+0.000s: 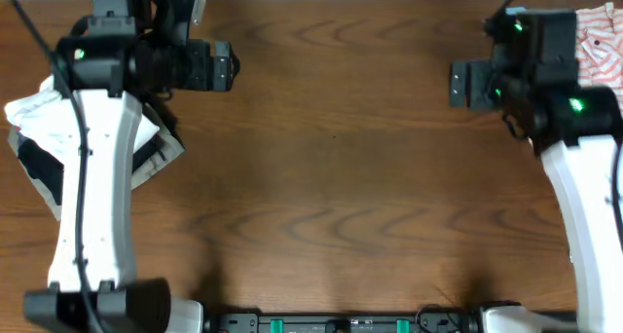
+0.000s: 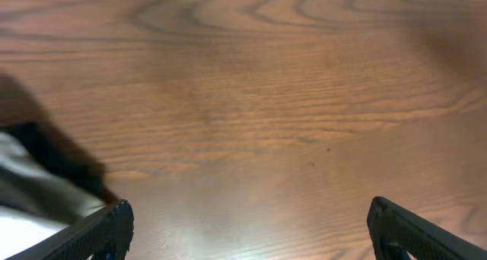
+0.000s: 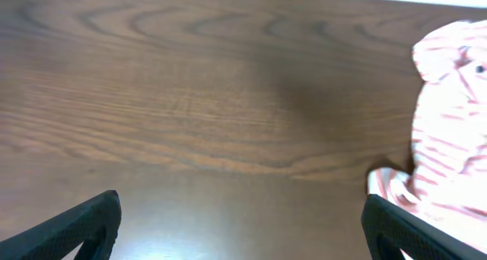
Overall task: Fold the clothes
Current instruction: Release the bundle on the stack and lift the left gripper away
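Observation:
A white and black garment (image 1: 29, 119) lies bunched at the table's left edge, partly under my left arm; its edge shows in the left wrist view (image 2: 30, 191). A red-and-white striped garment (image 1: 599, 41) lies crumpled at the far right corner and shows in the right wrist view (image 3: 449, 146). My left gripper (image 1: 226, 68) is open and empty above bare wood, right of the white garment; its fingers show in the left wrist view (image 2: 247, 229). My right gripper (image 1: 458, 85) is open and empty, left of the striped garment; its fingers show in the right wrist view (image 3: 243, 226).
The brown wooden table (image 1: 331, 177) fills the view. A black rail with green parts (image 1: 331, 323) runs along the front edge between the two arm bases.

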Controlling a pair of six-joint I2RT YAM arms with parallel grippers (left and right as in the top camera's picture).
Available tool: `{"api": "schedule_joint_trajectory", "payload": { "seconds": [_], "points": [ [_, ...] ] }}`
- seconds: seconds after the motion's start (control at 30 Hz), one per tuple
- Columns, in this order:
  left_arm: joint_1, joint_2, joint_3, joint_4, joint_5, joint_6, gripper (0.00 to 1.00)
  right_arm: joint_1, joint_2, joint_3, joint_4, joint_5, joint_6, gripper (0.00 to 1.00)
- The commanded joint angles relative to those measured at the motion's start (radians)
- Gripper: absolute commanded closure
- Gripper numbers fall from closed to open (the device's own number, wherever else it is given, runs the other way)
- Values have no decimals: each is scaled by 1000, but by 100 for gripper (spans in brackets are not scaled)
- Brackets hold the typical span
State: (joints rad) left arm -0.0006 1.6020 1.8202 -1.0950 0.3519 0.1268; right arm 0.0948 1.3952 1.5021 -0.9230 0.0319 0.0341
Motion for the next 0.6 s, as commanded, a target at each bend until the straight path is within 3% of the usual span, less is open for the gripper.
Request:
{"api": "schedule_joint_trajectory", "payload": {
  "seconds": [0.0, 0.3, 0.47, 0.57],
  "points": [
    [-14, -161, -81, 7, -48, -8, 2, 15, -173, -101, 11, -13, 24, 1],
    [-18, -686, -647, 258, -51, -34, 2, 33, -676, -603, 191, -2, 25, 1],
    [-18, -908, -876, 322, -51, -34, 2, 33, -812, -773, 195, -21, 50, 1],
    [-18, -980, -937, 267, -51, -34, 2, 33, -826, -834, 132, -21, 50, 1]
  ]
}}
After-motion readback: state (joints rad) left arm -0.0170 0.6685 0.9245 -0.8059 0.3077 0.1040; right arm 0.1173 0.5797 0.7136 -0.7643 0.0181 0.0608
